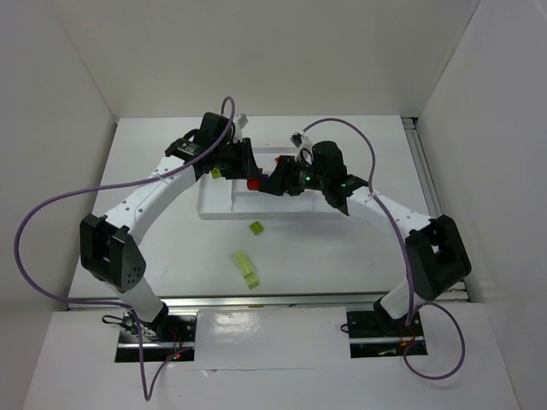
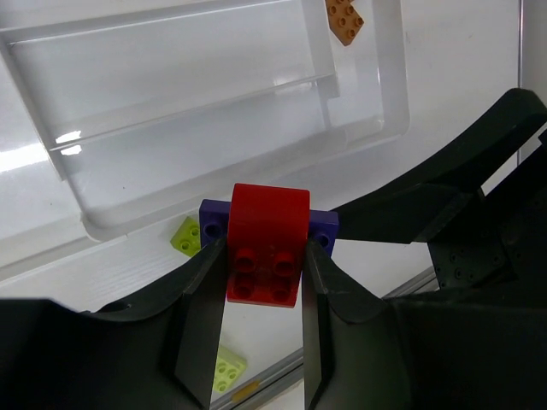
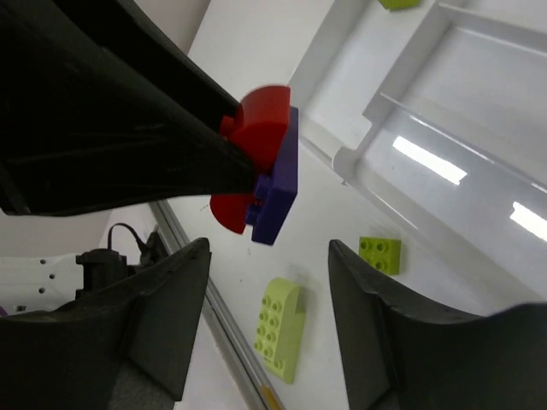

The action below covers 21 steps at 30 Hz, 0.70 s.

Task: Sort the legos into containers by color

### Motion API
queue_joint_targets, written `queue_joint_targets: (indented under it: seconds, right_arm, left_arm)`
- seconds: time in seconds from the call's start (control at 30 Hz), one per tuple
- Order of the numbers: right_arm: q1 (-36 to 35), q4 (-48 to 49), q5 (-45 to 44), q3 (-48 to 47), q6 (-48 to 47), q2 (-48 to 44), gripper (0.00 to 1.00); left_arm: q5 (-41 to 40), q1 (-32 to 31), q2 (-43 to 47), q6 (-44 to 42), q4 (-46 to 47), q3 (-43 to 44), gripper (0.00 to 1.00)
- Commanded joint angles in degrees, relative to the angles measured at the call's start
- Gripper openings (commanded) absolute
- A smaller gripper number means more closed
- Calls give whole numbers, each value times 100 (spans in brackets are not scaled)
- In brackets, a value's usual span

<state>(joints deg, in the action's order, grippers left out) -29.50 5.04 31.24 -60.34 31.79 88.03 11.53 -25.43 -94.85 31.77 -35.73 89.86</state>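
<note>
A: Left hand (image 2: pixel 265 256)?
B: Clamped on the red lego (image 2: pixel 267 243), one finger on each side. The purple-blue lego (image 2: pixel 323 227) is stuck to the red one's back, so both ride in that grip.
A: Where is the pair relative to the tray (image 1: pixel 215 210)?
B: Up in the air, off the table (image 1: pixel 342 256), near the tray's edge on the arm-base side. From the overhead view it sits over the tray; the wrist views put it nearer the rim. Can't tell which exactly.
A: Right hand (image 3: pixel 267 256)?
B: Fingers apart, gripping nothing. It faces the left hand, with the red and purple-blue pair just past its fingertips and in line with the gap. No contact that I can see.
A: Anything inside the tray?
B: The orange lego (image 2: pixel 344 19), in a narrow compartment at one end. The long compartments in the left wrist view show bare white.
A: Loose pieces?
B: Two on the table, on the arm-base side of the tray. The small yellow-green lego (image 3: pixel 381 254) is just beside the tray wall. The long yellow-green lego (image 3: pixel 280 329) lies farther out from the tray, apart from the small one.
</note>
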Motion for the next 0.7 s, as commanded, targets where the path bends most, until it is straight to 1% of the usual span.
queue_joint_targets:
  seconds: [0.0,0.17,0.27,0.3,0.37,0.4,0.43,0.5,0.63,0.67]
  right_arm:
    - [-47,525,-57,-443,-6,100,61]
    - [5,525,-57,-558,-6,267,49]
    - [5,525,-57,-611,-6,372,38]
    - [5,525,-57,-611,-6,373,32]
    - [5,525,-57,-611,-6,373,25]
    - [57,525,-57,-611,55,373,25]
    - [58,525,-57,-559,55,373,19]
    - [58,525,-57,-558,55,373,18]
    - [180,656,-57,-435,222,373,9]
    - [181,656,-57,-296,222,373,9]
  left_arm:
    - [130,3,-43,40,162,-4,0]
    - [130,3,10,40,162,-109,0]
    - [130,3,10,40,162,-110,0]
    - [130,3,10,40,162,-110,0]
    - [130,3,10,40,162,-110,0]
    - [130,3,10,40,162,-110,0]
    - [130,64,10,40,162,-110,0]
    - [130,65,10,40,215,-110,0]
    - [130,117,62,40,215,-110,0]
    - [130,169,63,40,215,-110,0]
